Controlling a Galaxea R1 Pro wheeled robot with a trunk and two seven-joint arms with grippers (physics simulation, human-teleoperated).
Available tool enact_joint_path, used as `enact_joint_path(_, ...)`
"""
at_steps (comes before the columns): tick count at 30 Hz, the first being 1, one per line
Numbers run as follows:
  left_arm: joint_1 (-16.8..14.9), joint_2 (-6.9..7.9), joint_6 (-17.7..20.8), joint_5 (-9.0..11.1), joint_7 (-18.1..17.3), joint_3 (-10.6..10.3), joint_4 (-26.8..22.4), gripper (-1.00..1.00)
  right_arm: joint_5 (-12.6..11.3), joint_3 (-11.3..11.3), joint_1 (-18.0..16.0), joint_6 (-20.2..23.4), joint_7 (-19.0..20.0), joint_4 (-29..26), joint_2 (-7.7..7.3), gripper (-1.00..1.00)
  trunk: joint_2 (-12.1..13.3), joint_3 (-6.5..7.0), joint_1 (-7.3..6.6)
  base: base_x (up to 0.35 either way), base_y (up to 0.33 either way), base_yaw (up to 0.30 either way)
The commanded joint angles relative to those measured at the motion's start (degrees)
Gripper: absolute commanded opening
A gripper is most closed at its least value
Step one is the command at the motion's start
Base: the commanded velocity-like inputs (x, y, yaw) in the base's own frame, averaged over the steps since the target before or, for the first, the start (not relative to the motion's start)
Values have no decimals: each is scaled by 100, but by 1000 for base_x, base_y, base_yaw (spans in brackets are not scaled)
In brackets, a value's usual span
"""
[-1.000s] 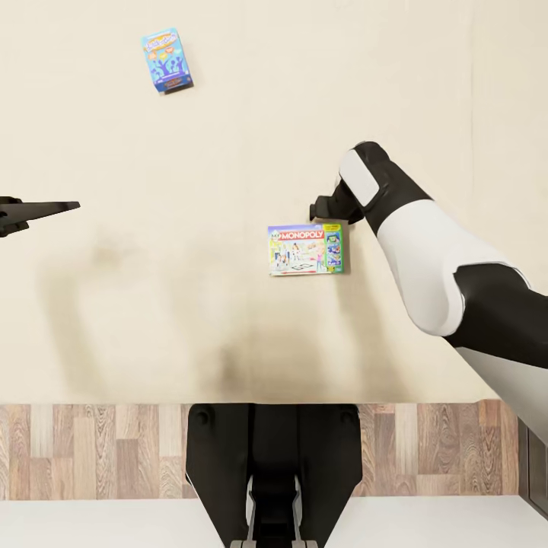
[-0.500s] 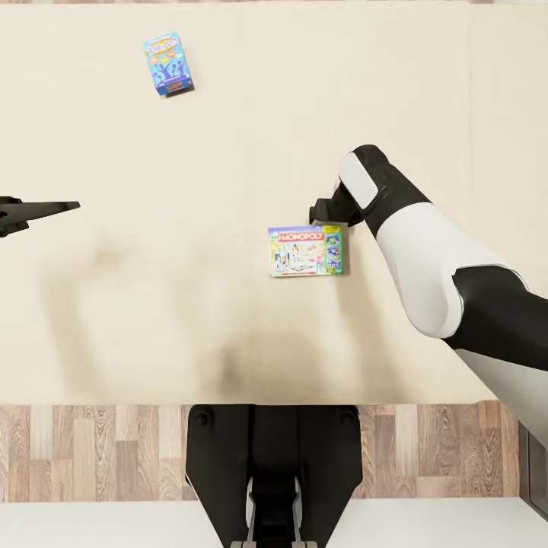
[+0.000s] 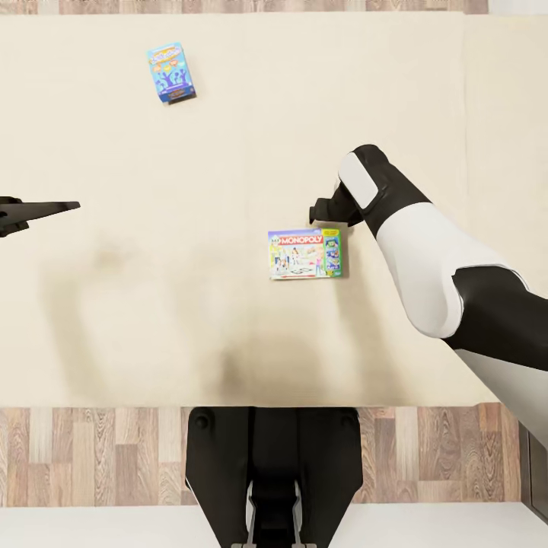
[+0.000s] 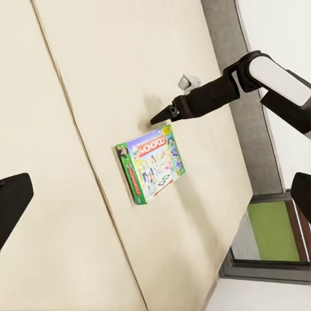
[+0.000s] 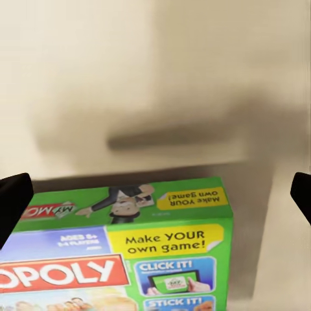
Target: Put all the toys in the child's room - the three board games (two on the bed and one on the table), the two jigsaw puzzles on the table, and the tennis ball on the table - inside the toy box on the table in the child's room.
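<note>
Early stage, nothing boxed: left gripper (image 3: 72, 205) far left of Monopoly box (image 3: 306, 253), jaws' state unclear; blue box (image 3: 171, 72) lies on bed (image 3: 228, 152) far up-left of it; right gripper (image 3: 316, 211) just above its top-right edge, jaws apart, empty.

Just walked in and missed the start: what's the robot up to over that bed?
It is leaning over the bed, where two board games lie: a Monopoly box and a small blue box farther off. The right hand hangs just beyond the Monopoly box, fingers apart, not touching it. The left hand waits off to the side, holding nothing. Neither game has been picked up yet.
</note>
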Motion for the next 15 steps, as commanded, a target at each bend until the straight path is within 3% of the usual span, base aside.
enact_joint_path(1,-2,2,61,-5,-24,-1,-1,100,-59,-7,-2,9,-58,-5,2,100,-9,1,4,0,0,0)
enact_joint_path(15,-2,2,61,-5,-24,-1,-4,100,-64,-7,-2,9,-58,5,2,100,-9,66,4,0,0,0)
